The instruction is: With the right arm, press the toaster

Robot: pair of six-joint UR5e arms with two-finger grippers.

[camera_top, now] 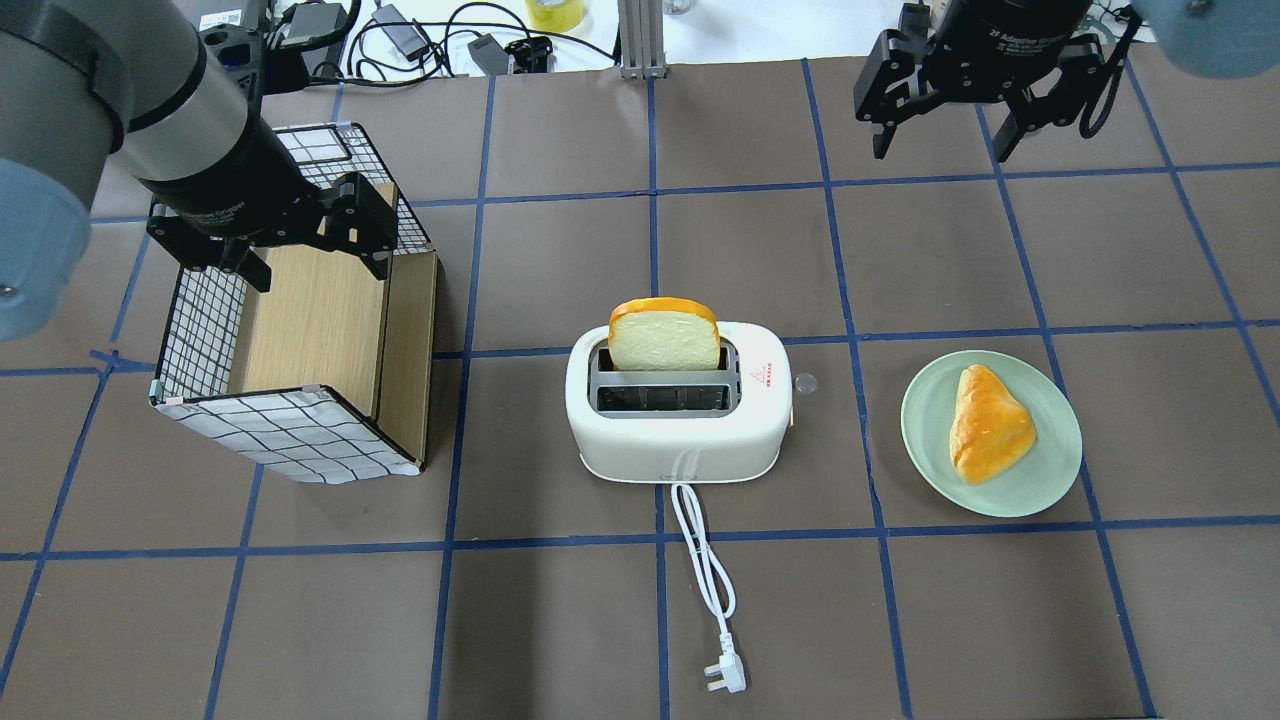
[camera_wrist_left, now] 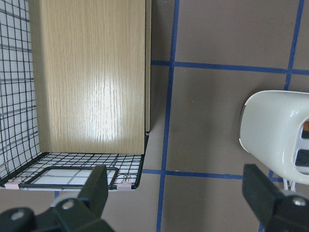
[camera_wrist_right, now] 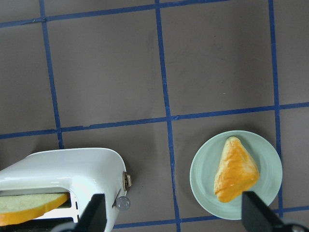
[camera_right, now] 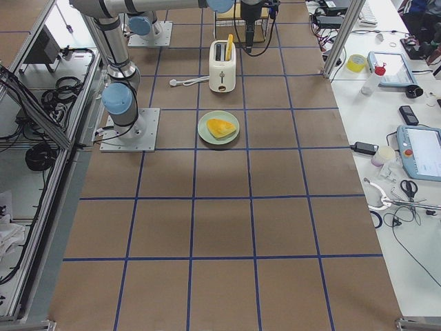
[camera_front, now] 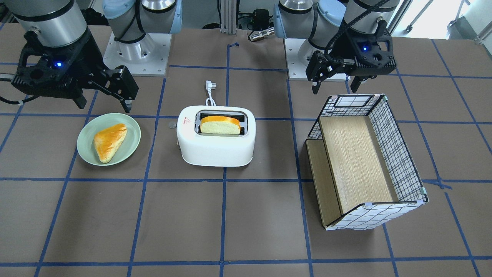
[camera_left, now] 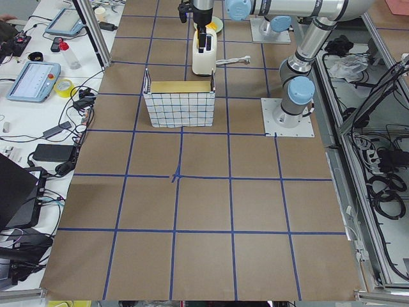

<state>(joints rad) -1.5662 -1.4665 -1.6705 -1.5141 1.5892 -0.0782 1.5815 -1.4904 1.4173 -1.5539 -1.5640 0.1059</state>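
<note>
The white toaster [camera_top: 680,440] stands mid-table with a bread slice [camera_top: 663,335] upright in its far slot. Its small side lever [camera_top: 805,382] is on the side facing the plate. It also shows in the front view [camera_front: 215,150] and at the lower left of the right wrist view [camera_wrist_right: 63,169], lever [camera_wrist_right: 126,180] in sight. My right gripper [camera_top: 940,150] is open and empty, high over the gap between the plate and the toaster; it also shows in the front view [camera_front: 104,105]. My left gripper [camera_top: 318,275] is open and empty above the basket.
A green plate [camera_top: 1050,480] with a pastry [camera_top: 988,422] lies beside the toaster's lever side. A wire basket [camera_top: 290,430] with a wooden floor stands on the toaster's other side. The toaster's white cord [camera_top: 700,560] and plug [camera_top: 725,678] trail toward the robot.
</note>
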